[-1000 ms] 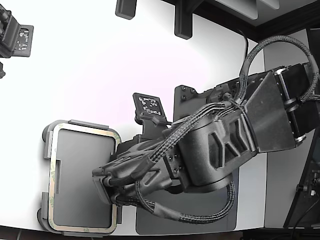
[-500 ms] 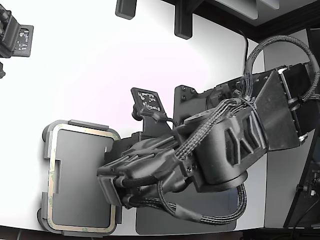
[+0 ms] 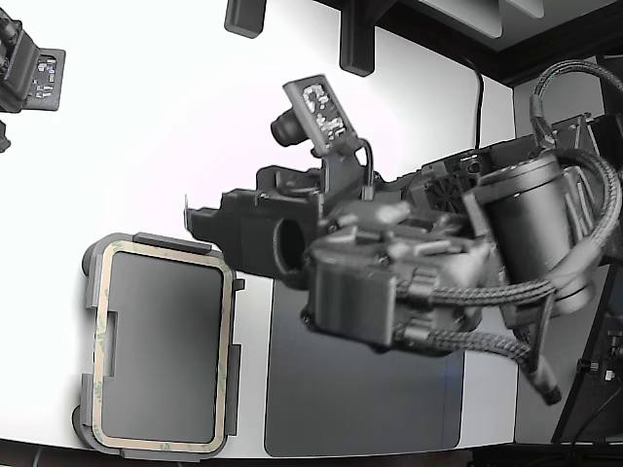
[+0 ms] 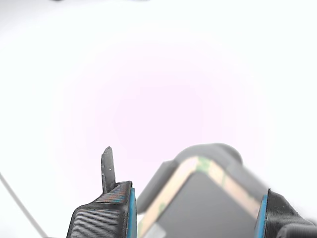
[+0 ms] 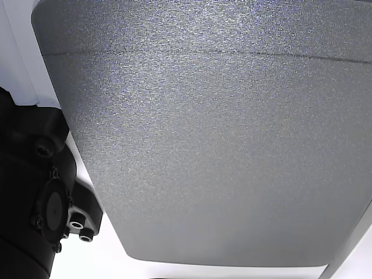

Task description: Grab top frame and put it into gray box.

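While the top frame (image 3: pixel 164 255) lies in the gray box (image 3: pixel 91 292), the pincer (image 4: pixel 195 208) gapes empty

A bright white tabletop (image 3: pixel 165 126) carries a dark gray mat (image 3: pixel 370 389) under strong glare

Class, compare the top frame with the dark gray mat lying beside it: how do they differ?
The top frame is a thin pale beige-green ring with an open centre; the dark gray mat is a solid dark sheet. The frame sits in the gray box; the mat lies flat on the white table. Both are flat rounded rectangles.
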